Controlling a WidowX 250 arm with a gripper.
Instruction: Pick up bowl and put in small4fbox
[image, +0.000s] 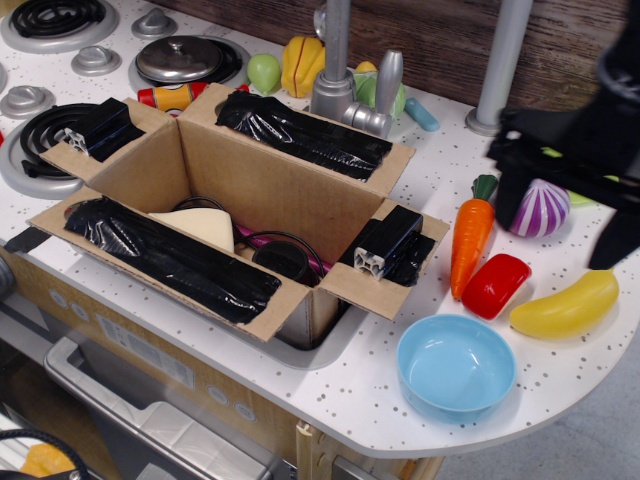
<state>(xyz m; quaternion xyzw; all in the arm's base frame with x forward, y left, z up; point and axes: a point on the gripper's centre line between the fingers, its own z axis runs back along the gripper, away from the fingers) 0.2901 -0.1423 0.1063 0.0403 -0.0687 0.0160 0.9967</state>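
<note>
The light blue bowl sits upright on the white counter near the front right edge. The brown cardboard small4fbox stands open in the sink at the centre, its four flaps spread out with black taped blocks on them. My black gripper hangs above the counter at the right, blurred by motion, over the purple onion and banana. Its two fingers point down and stand wide apart with nothing between them. It is above and to the right of the bowl, not touching it.
An orange carrot, a red pepper, a yellow banana and a purple striped onion lie around the bowl. A grey faucet and a post stand behind the box. Stove burners are at the left.
</note>
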